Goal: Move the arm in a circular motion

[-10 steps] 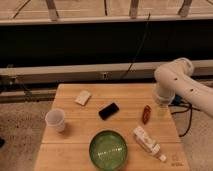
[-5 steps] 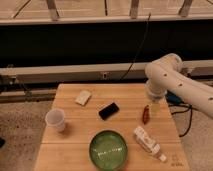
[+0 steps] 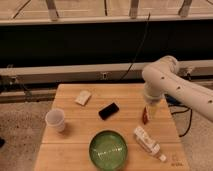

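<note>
The arm (image 3: 172, 85), white with thick rounded segments and small dark dots, reaches in from the right edge and bends down over the right side of the wooden table (image 3: 75, 125). Its narrow pale tool end, the gripper (image 3: 151, 111), hangs well above the table's right part. The gripper points down beside a small reddish-brown object (image 3: 145, 116), and it does not touch it.
On the table lie a green bowl (image 3: 108, 149) at the front, a white cup (image 3: 55, 120) at the left, a black phone-like slab (image 3: 108, 110) in the middle, a pale packet (image 3: 83, 97) at the back, and a white bottle (image 3: 147, 142) lying front right.
The arm's elbow has swung left and towards the table, and the tool end has shifted slightly left above the reddish-brown object. The things on the table have not moved.
</note>
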Robot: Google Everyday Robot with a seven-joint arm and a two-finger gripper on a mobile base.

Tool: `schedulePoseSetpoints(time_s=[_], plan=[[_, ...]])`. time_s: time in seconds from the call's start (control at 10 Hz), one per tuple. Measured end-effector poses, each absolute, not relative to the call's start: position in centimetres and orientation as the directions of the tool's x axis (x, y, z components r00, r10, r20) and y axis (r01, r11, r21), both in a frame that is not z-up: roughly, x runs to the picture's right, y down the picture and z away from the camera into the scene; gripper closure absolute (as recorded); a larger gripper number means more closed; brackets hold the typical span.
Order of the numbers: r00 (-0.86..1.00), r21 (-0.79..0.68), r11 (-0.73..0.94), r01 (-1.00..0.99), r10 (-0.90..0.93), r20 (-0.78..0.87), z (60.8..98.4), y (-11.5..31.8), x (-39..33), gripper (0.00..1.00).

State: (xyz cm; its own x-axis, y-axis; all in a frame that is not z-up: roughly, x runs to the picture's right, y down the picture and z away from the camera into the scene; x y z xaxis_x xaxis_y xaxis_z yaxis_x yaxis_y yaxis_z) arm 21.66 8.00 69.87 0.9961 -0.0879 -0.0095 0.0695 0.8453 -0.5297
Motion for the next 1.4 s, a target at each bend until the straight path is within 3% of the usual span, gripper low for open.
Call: schedulePoseSetpoints(time_s=[0.7, 1.1, 1.4], plan=[[0.992, -0.521, 0.846, 0.116, -0.127, 0.014, 70.4, 6.4, 20.4, 0.2], [0.99, -0.525, 0.841, 0.133, -0.139, 0.029, 68.9, 8.3, 20.1, 0.2], [0.987, -0.517, 0.842, 0.155, -0.157, 0.042, 69.4, 7.5, 19.5, 0.2]])
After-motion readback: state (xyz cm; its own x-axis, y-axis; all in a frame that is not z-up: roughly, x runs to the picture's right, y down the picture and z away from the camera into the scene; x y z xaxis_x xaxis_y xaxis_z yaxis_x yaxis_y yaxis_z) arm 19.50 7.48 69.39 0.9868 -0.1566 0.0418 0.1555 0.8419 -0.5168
